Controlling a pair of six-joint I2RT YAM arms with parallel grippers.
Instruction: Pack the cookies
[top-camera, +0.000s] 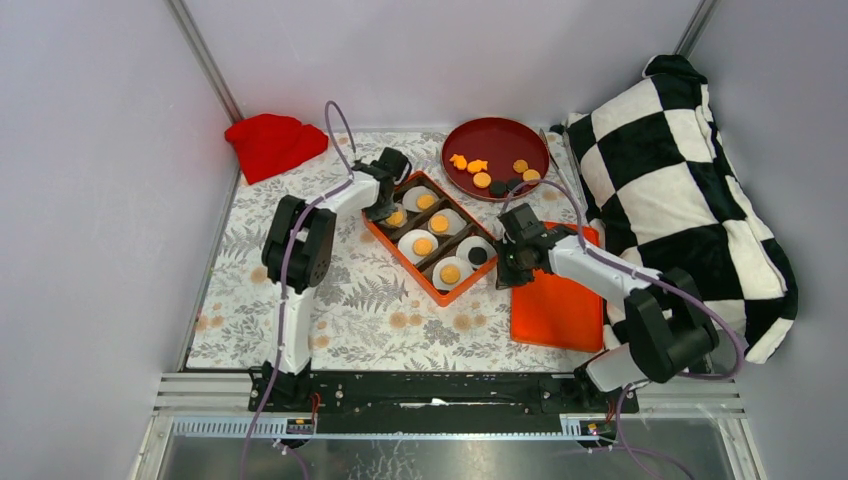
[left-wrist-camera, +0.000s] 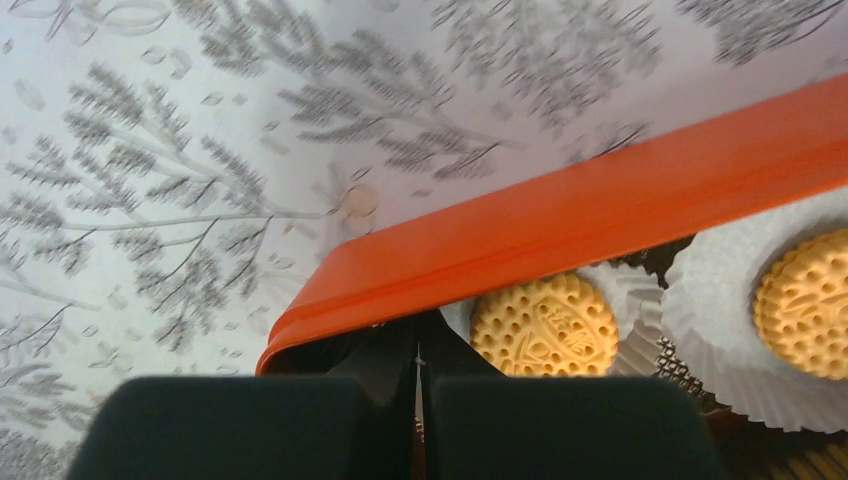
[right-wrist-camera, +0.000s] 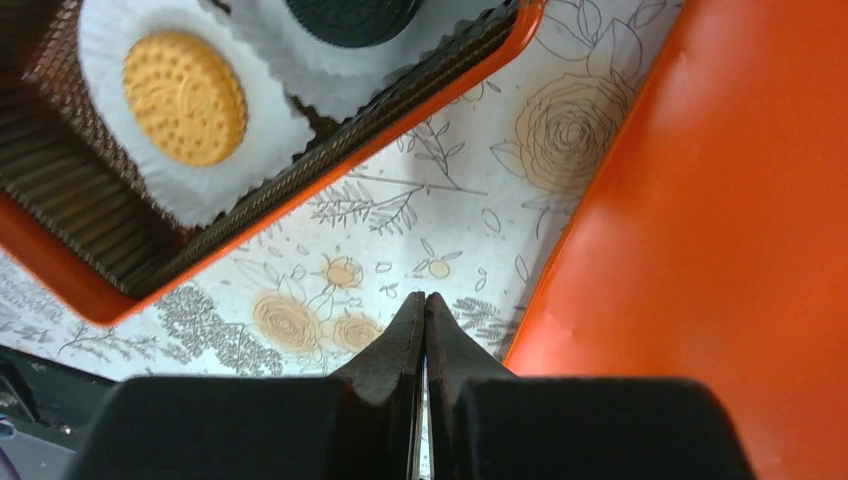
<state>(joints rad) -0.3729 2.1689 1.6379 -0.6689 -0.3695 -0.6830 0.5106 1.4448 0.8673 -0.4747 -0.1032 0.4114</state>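
An orange box (top-camera: 412, 265) in the middle of the table holds white paper cups with orange cookies (top-camera: 439, 224) and one black cookie (top-camera: 478, 256). More cookies (top-camera: 482, 180), orange and black, lie on a dark red round plate (top-camera: 470, 135) behind it. My left gripper (top-camera: 385, 207) is shut and empty at the box's far left end. In the left wrist view its tips (left-wrist-camera: 418, 335) sit just inside the box wall (left-wrist-camera: 600, 215), beside a cookie (left-wrist-camera: 543, 325). My right gripper (top-camera: 505, 270) is shut and empty. In the right wrist view it (right-wrist-camera: 425, 300) hovers over the cloth between the box (right-wrist-camera: 60, 270) and an orange lid (right-wrist-camera: 720, 200).
The flat orange lid (top-camera: 555, 310) lies right of the box under my right arm. A black-and-white checkered pillow (top-camera: 670, 170) fills the right side. A red cloth (top-camera: 272, 142) lies at the back left. Walls enclose the table on three sides.
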